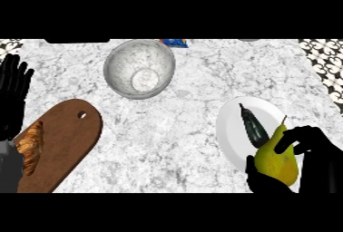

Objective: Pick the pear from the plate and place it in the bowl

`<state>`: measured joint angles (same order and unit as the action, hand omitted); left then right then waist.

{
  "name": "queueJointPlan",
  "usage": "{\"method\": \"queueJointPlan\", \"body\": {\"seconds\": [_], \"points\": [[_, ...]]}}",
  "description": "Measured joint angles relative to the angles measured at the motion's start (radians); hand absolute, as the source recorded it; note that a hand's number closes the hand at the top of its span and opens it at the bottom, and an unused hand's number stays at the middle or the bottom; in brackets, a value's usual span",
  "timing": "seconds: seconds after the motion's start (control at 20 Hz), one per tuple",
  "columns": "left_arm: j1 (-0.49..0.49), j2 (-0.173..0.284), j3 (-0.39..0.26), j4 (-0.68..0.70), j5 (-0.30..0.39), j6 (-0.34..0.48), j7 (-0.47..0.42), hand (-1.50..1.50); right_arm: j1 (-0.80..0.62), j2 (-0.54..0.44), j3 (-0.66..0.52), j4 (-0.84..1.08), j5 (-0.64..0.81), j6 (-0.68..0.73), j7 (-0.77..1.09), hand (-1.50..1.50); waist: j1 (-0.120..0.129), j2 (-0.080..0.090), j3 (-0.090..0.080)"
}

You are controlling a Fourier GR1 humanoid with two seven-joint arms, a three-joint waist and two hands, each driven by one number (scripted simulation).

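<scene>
Gripping pear (pixel 278 156): right hand (pixel 315 158) | plate (pixel 231 136): dark vegetable (pixel 253 127) | left hand (pixel 13 90) open

I note: bowl (pixel 139 68) far centre of surface (pixel 174 131); cutting board (pixel 64 145) with pastry (pixel 30 147) near left; plate (pixel 234 131) carrying dark vegetable (pixel 253 127) right.

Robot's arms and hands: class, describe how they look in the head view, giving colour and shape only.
Both hands are plain black, each with slender fingers and a thumb. The left hand joins a grey forearm at the view's left edge. Of the right hand, the wrist and forearm show only as solid black. No cables, markings or sleeves show.
</scene>
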<state>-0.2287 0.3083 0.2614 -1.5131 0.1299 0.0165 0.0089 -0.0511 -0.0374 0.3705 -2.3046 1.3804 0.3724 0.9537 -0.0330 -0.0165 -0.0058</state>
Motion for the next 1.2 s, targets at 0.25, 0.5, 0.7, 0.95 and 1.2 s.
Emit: {"method": "queueJointPlan", "body": {"seconds": [0.25,0.5,0.7,0.95,1.2], "points": [[0.008,-0.005,-0.014,-0.013,0.006,-0.023,-0.01,0.0,-0.196,0.022,0.134,-0.042,-0.015,-0.007,0.118,1.5,0.037,0.008,0.001],[-0.033,-0.014,-0.029,0.0,0.001,-0.015,0.003,0.0,-0.41,0.026,0.123,0.071,-0.115,-0.028,0.192,1.5,0.053,0.015,0.002],[-0.034,-0.022,-0.039,0.012,-0.006,-0.018,-0.01,0.0,-0.564,0.027,0.069,0.2,-0.206,-0.052,0.223,1.5,0.066,0.017,0.002],[-0.049,-0.029,-0.052,0.027,-0.013,-0.022,-0.02,0.0,-0.737,0.027,-0.014,0.43,-0.322,-0.089,0.222,1.5,0.081,0.022,0.002],[-0.073,-0.033,-0.058,0.029,-0.016,-0.017,-0.012,0.0,-0.871,0.028,-0.07,0.683,-0.425,-0.158,0.215,1.5,0.094,0.026,0.003]]}}
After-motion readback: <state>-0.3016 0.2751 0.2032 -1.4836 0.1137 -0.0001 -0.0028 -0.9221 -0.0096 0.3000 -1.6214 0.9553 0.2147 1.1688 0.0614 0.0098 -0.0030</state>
